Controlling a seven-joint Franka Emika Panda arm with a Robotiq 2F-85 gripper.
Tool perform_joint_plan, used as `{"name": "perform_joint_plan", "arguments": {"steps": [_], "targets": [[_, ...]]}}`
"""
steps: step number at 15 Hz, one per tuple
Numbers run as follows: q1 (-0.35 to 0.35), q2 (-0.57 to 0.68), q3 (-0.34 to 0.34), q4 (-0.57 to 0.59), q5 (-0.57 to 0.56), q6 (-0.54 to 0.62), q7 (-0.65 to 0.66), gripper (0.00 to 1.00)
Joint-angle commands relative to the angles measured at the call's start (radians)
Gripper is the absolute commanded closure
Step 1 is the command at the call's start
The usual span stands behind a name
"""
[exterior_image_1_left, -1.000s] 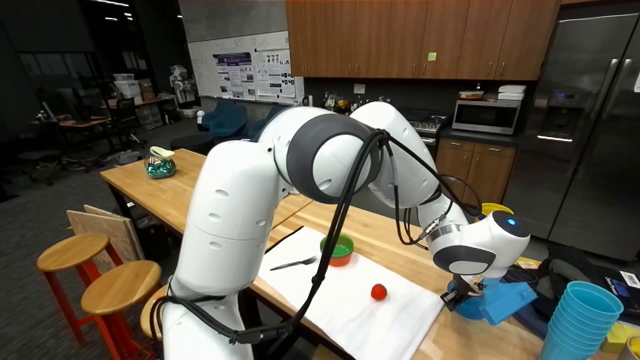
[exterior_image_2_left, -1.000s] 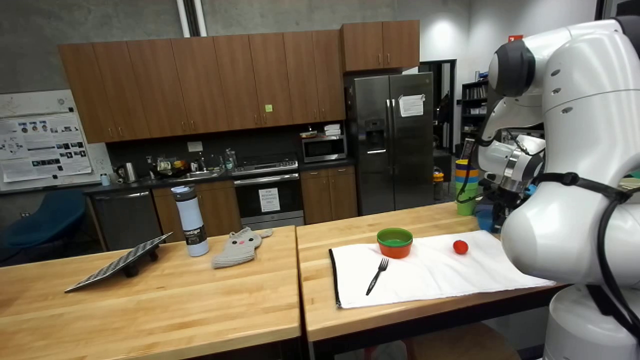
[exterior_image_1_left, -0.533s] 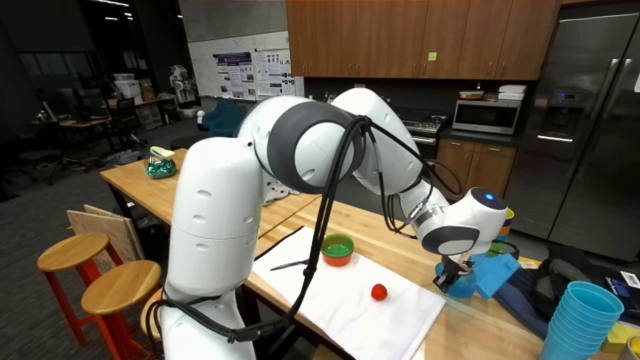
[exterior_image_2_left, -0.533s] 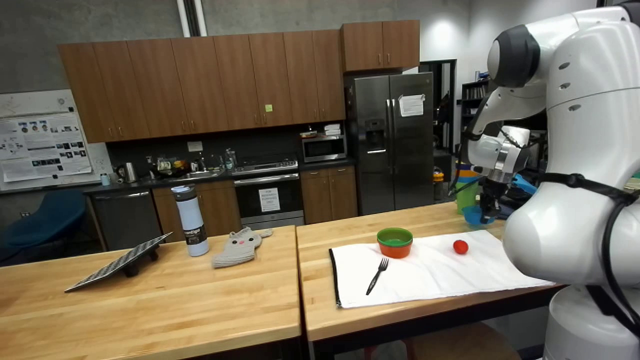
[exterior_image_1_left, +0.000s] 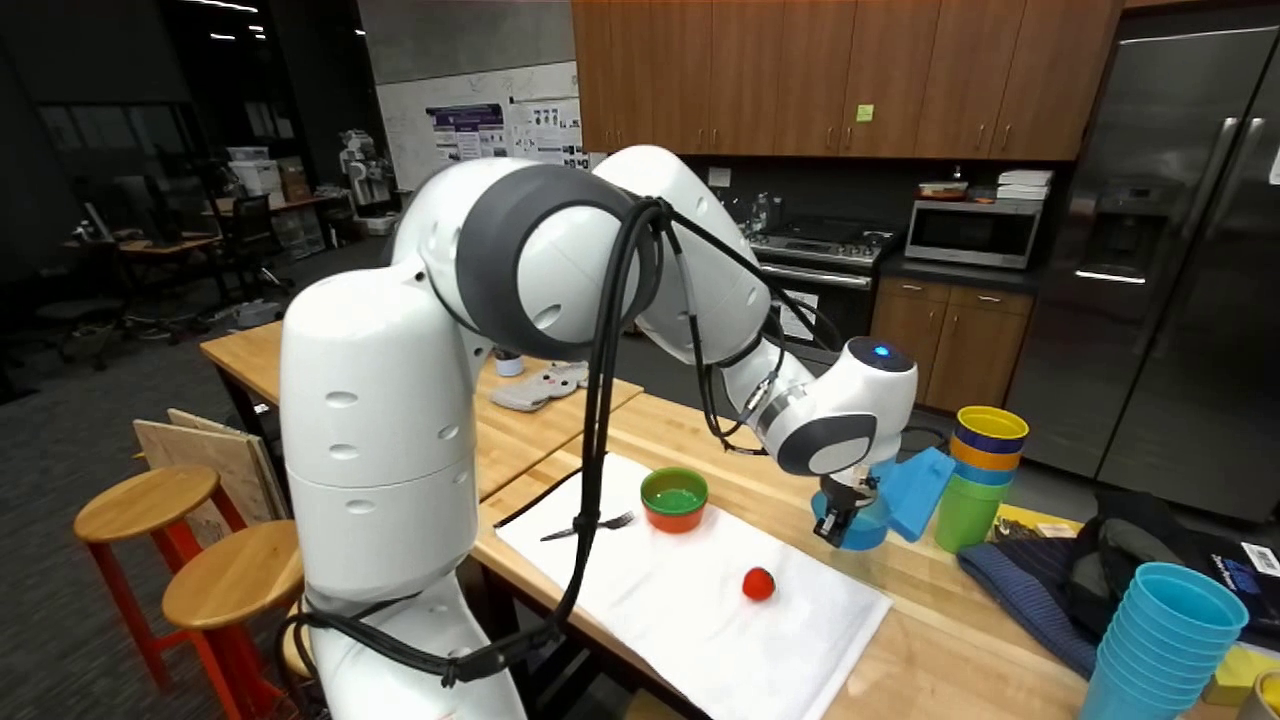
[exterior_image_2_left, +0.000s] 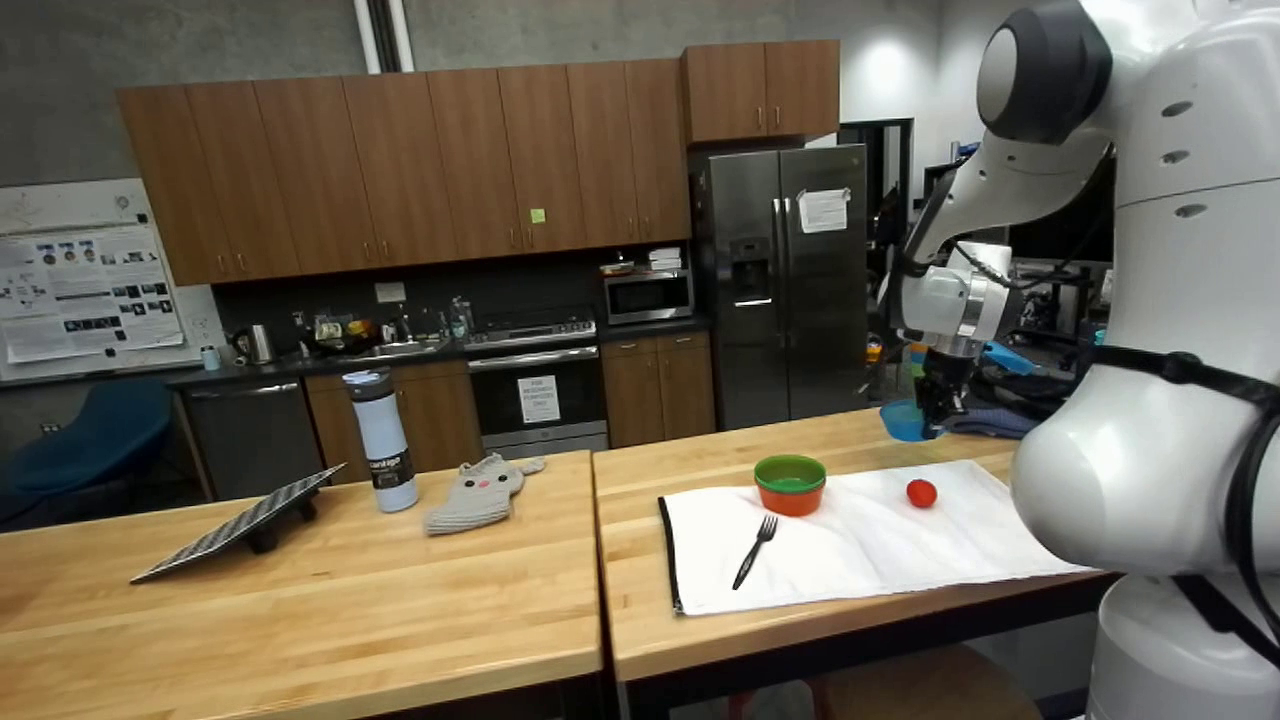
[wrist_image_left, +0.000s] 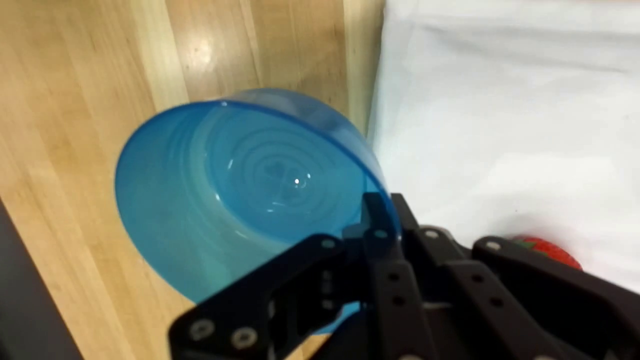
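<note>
A translucent blue bowl (wrist_image_left: 280, 185) hangs from my gripper (wrist_image_left: 386, 200), whose fingers are shut on its wall, one inside the rim and one outside. In both exterior views the bowl (exterior_image_1_left: 868, 530) (exterior_image_2_left: 903, 421) is beside the gripper (exterior_image_1_left: 828, 530) (exterior_image_2_left: 931, 428), at the cloth's far side. How high it is above the table I cannot tell. On the white cloth (exterior_image_1_left: 720, 640) lies a red strawberry-like thing (exterior_image_1_left: 758, 584), partly hidden behind a finger linkage in the wrist view. A green bowl (exterior_image_2_left: 790, 470) nests in an orange bowl (exterior_image_2_left: 790, 500), near a black fork (exterior_image_2_left: 755, 552).
A stack of coloured cups (exterior_image_1_left: 972, 490) stands beyond the gripper. Light blue cups (exterior_image_1_left: 1165, 640) are stacked at the near right, by dark clothing (exterior_image_1_left: 1040, 610). On the adjoining table are a bottle (exterior_image_2_left: 382, 445), a grey mitt (exterior_image_2_left: 485, 497) and a tilted panel (exterior_image_2_left: 240, 522).
The arm has swung left in both exterior views, and the blue bowl has travelled with the gripper toward the cloth. The strawberry, nested bowls and fork have stayed put.
</note>
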Motion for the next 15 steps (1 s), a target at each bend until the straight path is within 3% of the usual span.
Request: {"name": "perform_joint_plan", "arguments": {"steps": [1, 8, 15], "targets": [[0.038, -0.081, 0.015, -0.083, -0.001, 0.016, -0.074, 0.99], [0.137, -0.195, 0.043, -0.178, 0.017, 0.009, -0.201, 0.99], [0.264, -0.292, 0.039, -0.235, 0.013, -0.021, -0.224, 0.99]]}}
